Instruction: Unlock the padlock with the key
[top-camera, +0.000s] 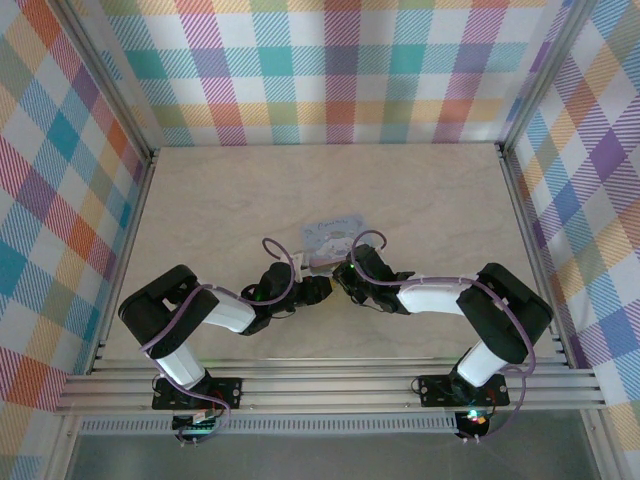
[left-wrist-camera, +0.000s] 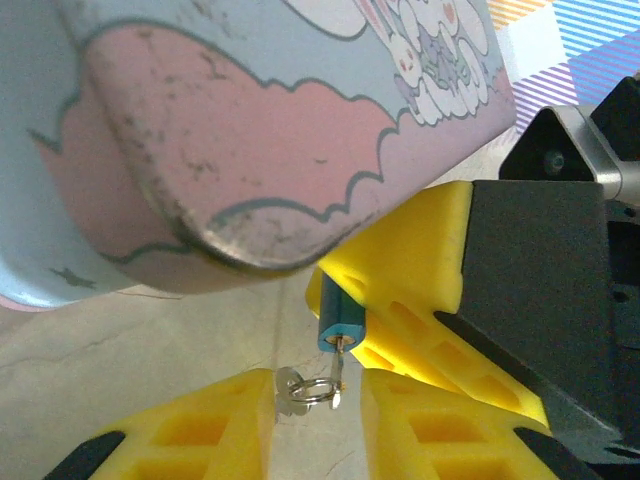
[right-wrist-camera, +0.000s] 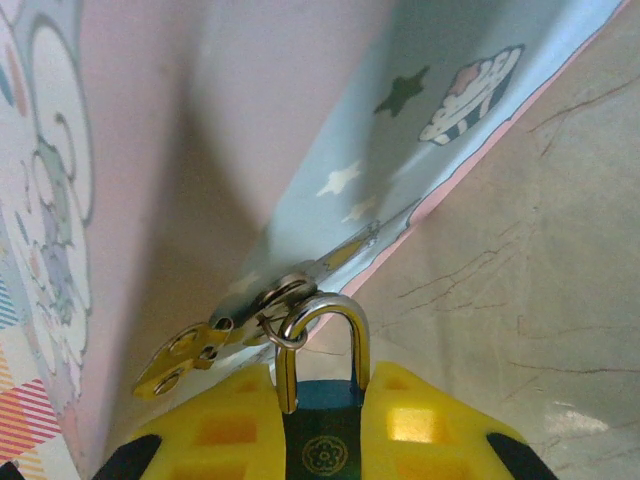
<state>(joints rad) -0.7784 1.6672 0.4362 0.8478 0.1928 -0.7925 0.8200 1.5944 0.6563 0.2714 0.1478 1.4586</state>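
Pale blue tin box (left-wrist-camera: 250, 150) with pink clouds; dark teal padlock (right-wrist-camera: 322, 440), silver shackle (right-wrist-camera: 359, 350); yellow fingers (right-wrist-camera: 220, 430); beige veined desk (top-camera: 250, 190); pastel plaid walls (top-camera: 330, 70).

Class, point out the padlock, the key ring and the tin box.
padlock (right-wrist-camera: 322, 432), right wrist view, dark body
key ring (left-wrist-camera: 311, 391), left wrist view, silver loop
tin box (left-wrist-camera: 250, 130), left wrist view, pink cloud print

Your right gripper (right-wrist-camera: 322, 395) had the padlock (right-wrist-camera: 322, 445) clamped between its yellow fingers (right-wrist-camera: 225, 430), the dark teal body showing an embossed flower emblem. Just ahead of the fingertips the silver shackle (right-wrist-camera: 345, 310) passed through a ring on the yellowish hasp (right-wrist-camera: 200, 350) of the pale blue tin box (right-wrist-camera: 200, 150), which rose ahead and left of the tool; bare table (right-wrist-camera: 540, 300) lay to its right
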